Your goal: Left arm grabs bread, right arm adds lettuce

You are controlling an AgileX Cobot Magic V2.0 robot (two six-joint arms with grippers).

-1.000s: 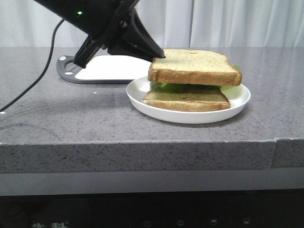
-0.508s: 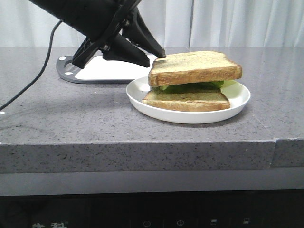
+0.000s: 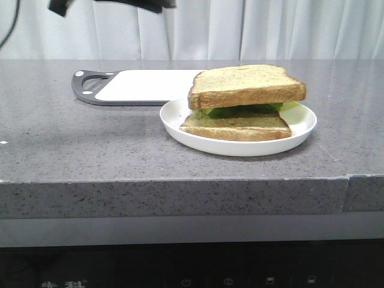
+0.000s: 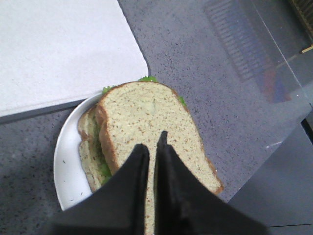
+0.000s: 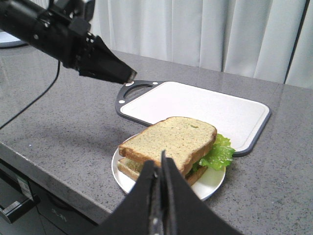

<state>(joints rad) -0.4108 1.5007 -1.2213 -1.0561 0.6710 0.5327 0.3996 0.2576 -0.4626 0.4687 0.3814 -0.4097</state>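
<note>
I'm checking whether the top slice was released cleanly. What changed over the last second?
The left gripper let go of the bread and lifted up and away, fingers slightly open, leaving the slice lying on the lettuce. Plate, bottom slice and cutting board stayed put.

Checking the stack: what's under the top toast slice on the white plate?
Ruffled green lettuce shows under the top toast slice, above a second slice on the white plate. Anything else between them is covered.
</note>
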